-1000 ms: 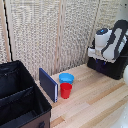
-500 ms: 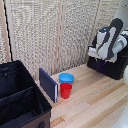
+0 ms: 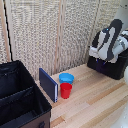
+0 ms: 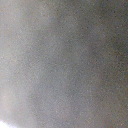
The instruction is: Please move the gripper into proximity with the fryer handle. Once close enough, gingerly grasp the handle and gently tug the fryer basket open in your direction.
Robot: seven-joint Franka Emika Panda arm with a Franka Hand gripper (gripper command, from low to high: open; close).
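The black air fryer (image 3: 113,70) stands on the wooden table at the exterior view's right, against the wall. The bulky white arm (image 3: 109,41) bends down over it and covers much of its top and front. The gripper (image 3: 96,52) seems to be the white block at the arm's low end, close against the fryer's left upper part. Its fingers are too small and blurred to make out. The fryer handle and the fryer basket front are hidden behind the arm or too dark to tell apart. The wrist view is a grey blur and shows nothing clear.
A large black fabric bin (image 3: 20,100) with compartments fills the exterior view's lower left. A dark blue flat panel (image 3: 48,85) stands beside it, with a red cup (image 3: 66,90) and a blue bowl (image 3: 66,78) next to it. A woven screen wall (image 3: 50,30) runs behind the table (image 3: 95,102).
The arm has shifted only slightly over the fryer. The cup, bowl, panel and bin have not moved.
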